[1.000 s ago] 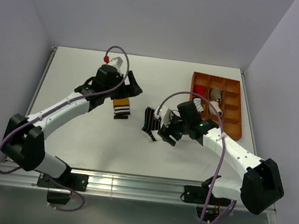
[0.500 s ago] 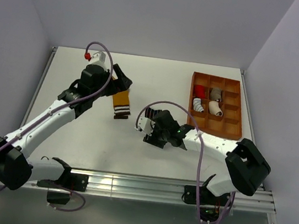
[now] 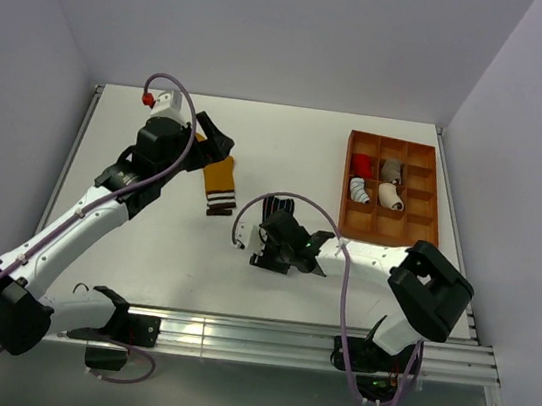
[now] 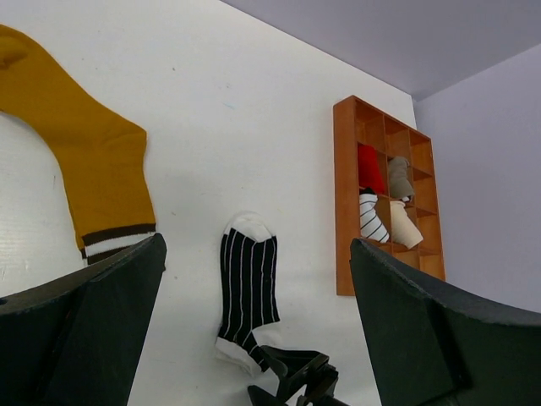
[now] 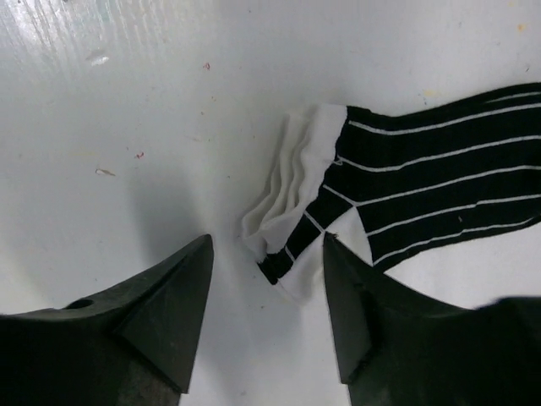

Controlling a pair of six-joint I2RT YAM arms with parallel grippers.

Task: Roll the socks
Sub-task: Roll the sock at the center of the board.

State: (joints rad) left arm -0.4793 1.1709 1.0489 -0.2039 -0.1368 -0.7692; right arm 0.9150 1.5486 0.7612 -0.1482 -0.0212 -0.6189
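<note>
Right gripper (image 5: 266, 247) dropped to near end of striped sock (image 5: 423, 182). Jaws narrowed, now half open astride bunched white edge, not clamped. Left gripper (image 3: 211, 144) backed off mustard sock (image 3: 219, 178), wide open, empty. Both socks flat, unrolled. Roll probably just starting.

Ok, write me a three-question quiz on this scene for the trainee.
1. True or false: the mustard sock lies flat, unrolled.
2. Pick one: the right end effector straddles A) the white end of the striped sock, B) the mustard sock's cuff, C) nothing.
3. Fill in: the left end effector is ___ and holds nothing.
Key: 1 true; 2 A; 3 open.
</note>
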